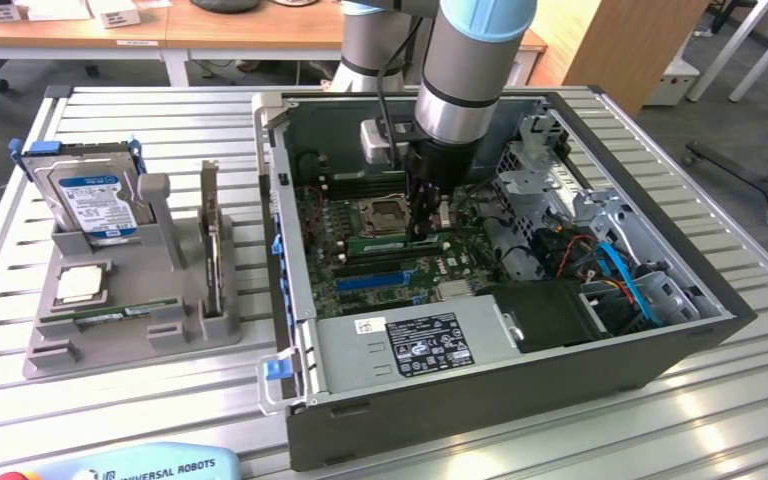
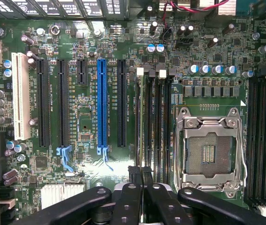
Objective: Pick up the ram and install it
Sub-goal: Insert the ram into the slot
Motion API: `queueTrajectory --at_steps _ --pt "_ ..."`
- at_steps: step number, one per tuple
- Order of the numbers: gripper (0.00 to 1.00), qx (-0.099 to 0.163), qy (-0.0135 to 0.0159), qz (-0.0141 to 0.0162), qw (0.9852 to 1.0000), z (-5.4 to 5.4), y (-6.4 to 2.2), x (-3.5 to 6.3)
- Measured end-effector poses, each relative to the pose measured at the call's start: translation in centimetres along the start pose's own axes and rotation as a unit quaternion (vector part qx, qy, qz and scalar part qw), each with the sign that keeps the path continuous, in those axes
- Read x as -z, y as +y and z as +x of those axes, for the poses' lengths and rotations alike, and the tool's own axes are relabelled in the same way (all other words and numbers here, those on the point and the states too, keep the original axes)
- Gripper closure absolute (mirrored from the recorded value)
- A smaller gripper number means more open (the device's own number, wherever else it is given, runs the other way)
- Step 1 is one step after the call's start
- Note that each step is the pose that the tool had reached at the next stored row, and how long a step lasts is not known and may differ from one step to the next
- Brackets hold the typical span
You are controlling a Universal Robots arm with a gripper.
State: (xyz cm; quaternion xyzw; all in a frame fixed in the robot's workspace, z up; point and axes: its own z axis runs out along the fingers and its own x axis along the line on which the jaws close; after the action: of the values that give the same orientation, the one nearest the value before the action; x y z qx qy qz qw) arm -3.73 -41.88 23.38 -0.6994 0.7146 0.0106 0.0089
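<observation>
My gripper [image 1: 423,232] reaches down inside the open computer case [image 1: 491,400], just above the motherboard [image 2: 86,117] beside the empty CPU socket [image 1: 387,212]. In the wrist view the black fingers [image 2: 132,201] stand close together, and my gripper [image 2: 144,177] is shut on the ram [image 2: 144,140]. The ram shows edge-on as a thin dark strip, lined up over the memory slots [image 2: 163,122] next to the CPU socket [image 2: 210,150]. I cannot tell whether it is seated in a slot.
A grey tray [image 1: 131,345] at the exterior view's left holds a silver hard drive [image 1: 91,200], an upright card [image 1: 211,240], a chip [image 1: 80,285] and another green stick [image 1: 107,315]. Cables and drive cages [image 1: 584,250] crowd the case's right side.
</observation>
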Motion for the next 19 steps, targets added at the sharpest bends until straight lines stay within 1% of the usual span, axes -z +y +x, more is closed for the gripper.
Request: queueTrajectory --at_steps 19 --pt "0.88 0.0 0.0 0.0 1.0 -0.09 0.0 -0.18"
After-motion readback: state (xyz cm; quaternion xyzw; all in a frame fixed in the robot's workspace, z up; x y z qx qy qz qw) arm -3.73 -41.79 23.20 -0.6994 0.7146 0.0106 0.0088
